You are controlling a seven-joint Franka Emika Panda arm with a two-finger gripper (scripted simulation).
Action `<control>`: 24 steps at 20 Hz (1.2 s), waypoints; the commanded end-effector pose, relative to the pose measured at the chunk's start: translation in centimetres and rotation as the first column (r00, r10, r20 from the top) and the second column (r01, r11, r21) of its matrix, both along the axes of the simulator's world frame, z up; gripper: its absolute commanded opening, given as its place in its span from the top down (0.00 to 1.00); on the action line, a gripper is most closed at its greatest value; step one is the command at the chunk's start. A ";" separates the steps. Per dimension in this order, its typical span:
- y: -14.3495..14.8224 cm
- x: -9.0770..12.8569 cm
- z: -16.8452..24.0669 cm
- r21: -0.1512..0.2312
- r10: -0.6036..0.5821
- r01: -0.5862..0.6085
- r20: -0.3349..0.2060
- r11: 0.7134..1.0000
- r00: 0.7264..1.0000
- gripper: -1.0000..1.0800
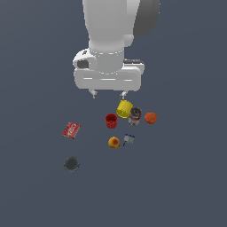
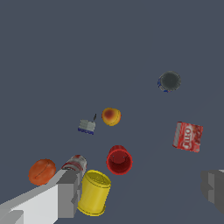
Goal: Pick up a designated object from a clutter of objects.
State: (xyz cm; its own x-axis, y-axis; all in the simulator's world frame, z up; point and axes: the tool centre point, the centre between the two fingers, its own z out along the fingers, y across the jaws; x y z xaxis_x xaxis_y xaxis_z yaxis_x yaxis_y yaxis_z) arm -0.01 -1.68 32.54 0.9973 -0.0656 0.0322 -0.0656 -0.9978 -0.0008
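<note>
The designated object (image 1: 129, 139) (image 2: 87, 126) is a tiny blue, white and grey angular item lying beside the yellow-red ball (image 1: 114, 142) (image 2: 111, 117). The clutter of objects spreads around it: yellow cup (image 1: 124, 108) (image 2: 94, 192), red cup (image 1: 111, 120) (image 2: 119, 160), can (image 1: 135, 115) (image 2: 74, 164), orange ball (image 1: 150, 118) (image 2: 42, 171). My gripper (image 1: 108, 94) (image 2: 140, 190) hangs open above the floor, over the yellow cup's side of the clutter, with nothing between its fingers (image 2: 68, 194). It stands well apart from the designated object.
A flat red box (image 1: 70, 130) (image 2: 188, 137) lies toward the exterior view's left. A dark round disc (image 1: 71, 164) (image 2: 169, 81) lies nearer the front, also on the left. The floor is plain dark grey.
</note>
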 end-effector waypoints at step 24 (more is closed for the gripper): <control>-1.0 1.1 -3.3 -0.019 -0.022 0.022 -0.012 1.000 1.000 0.04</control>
State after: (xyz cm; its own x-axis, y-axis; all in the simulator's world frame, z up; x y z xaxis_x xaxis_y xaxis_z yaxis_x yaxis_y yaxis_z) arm 0.80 -2.98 30.04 0.9966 -0.0796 0.0232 -0.0801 -0.9966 0.0197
